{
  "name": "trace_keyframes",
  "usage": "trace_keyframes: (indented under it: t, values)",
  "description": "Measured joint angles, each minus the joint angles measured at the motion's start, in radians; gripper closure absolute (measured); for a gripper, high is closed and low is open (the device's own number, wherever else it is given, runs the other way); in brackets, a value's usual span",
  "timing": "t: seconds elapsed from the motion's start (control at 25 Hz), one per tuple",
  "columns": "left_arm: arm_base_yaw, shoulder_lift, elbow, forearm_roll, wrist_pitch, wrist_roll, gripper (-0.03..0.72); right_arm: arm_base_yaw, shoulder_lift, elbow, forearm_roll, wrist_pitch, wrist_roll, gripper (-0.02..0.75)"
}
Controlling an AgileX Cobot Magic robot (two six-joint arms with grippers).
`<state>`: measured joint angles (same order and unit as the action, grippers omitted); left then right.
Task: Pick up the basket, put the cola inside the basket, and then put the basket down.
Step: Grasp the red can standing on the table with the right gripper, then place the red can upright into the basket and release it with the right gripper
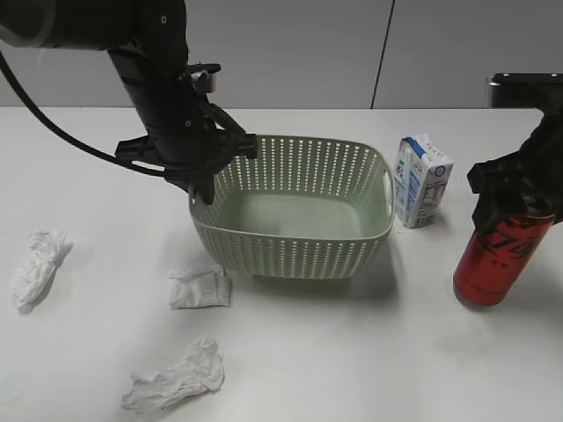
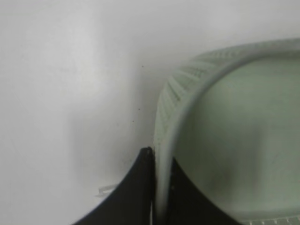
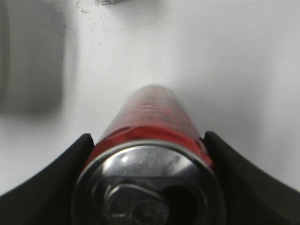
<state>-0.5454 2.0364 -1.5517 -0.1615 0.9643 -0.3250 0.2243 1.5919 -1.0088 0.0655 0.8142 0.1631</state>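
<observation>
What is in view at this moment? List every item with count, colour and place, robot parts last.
basket: one, pale sage green, table centre, tilted, left rim pinched by a gripper.
cola: one, red can with silver top, right side, tilted.
drink carton: one, blue and white, upright right of the basket.
crumpled tissues: three, white, far left, front of the basket, near edge.
table: one, white.
left gripper: one, black, shut on the basket rim.
right gripper: one, black, shut on the cola's top.
</observation>
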Motion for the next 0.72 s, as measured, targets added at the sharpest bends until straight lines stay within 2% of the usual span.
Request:
trace_keyframes:
  t: [0.28,0.52,0.72]
  values:
    - [0.0,0.0,0.0,-0.001,0.011,0.0,0.69,0.0,-0.101,-0.071,0.001,0.114,-0.131,0.236]
    - [-0.015,0.0,0.0,0.0,0.035,0.0,0.69,0.009,-0.135,-0.28,0.042,0.283,-0.215,0.236]
    - [-0.047,-0.012,0.018,-0.057,0.025,-0.014,0.69,0.138,-0.136,-0.445,0.042,0.334,-0.226,0.236]
